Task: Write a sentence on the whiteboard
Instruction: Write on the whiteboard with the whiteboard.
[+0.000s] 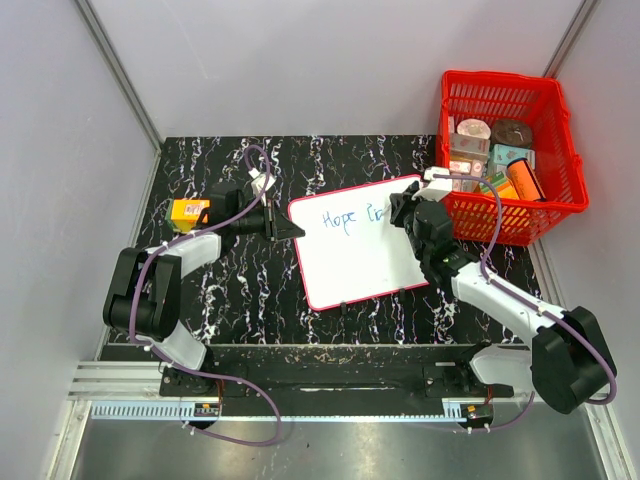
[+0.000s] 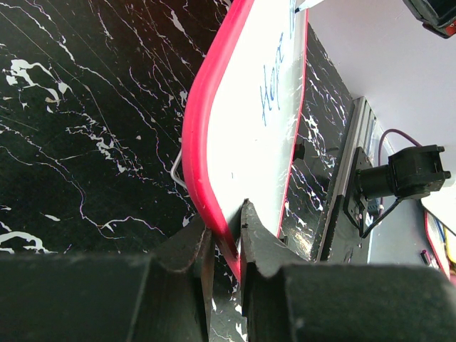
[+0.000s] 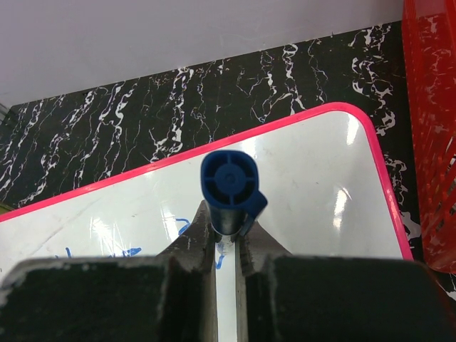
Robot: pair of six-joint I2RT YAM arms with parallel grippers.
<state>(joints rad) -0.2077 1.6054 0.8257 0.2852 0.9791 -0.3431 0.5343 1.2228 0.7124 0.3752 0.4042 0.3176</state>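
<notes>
- Widest thing in the shot is the black marbled table [image 1: 240, 290], with both arms reaching in from its near edge.
- The whiteboard [image 1: 360, 265], pink-framed with rounded corners, lies at the middle of the table. It's turned at a slant, far right corner just beside the basket.
- The red basket [image 1: 497, 77] sits at the table's far right corner, and it's packed.
- In it, a pale round tin [image 1: 470, 130] sits beside a darker round tin [image 1: 512, 131] toward the far wall. Pale teal boxes [image 1: 505, 156] come nearer, and an orange packet [image 1: 522, 181] lies by the right wall. Anything deeper I can't make out.
- The left gripper [image 2: 224, 231] is at the whiteboard's left edge, fingers pinched narrow on the pink frame, one either side of the rim.
- The right gripper [image 3: 226, 231] hangs over the board's far right part. Its fingers are clamped tight on a blue marker [image 3: 229, 184], butt end up at the wrist camera, tip pointing down at the white surface. Whether the tip touches is hidden.
- A small yellow-orange box [image 1: 188, 212] sits near the table's left edge, beside the left arm and apart from the board.
- The sentence [image 1: 345, 219] is thin blue writing along the board's far edge. "Hope" reads clearly, and a second word starts and runs under the right gripper.
</notes>
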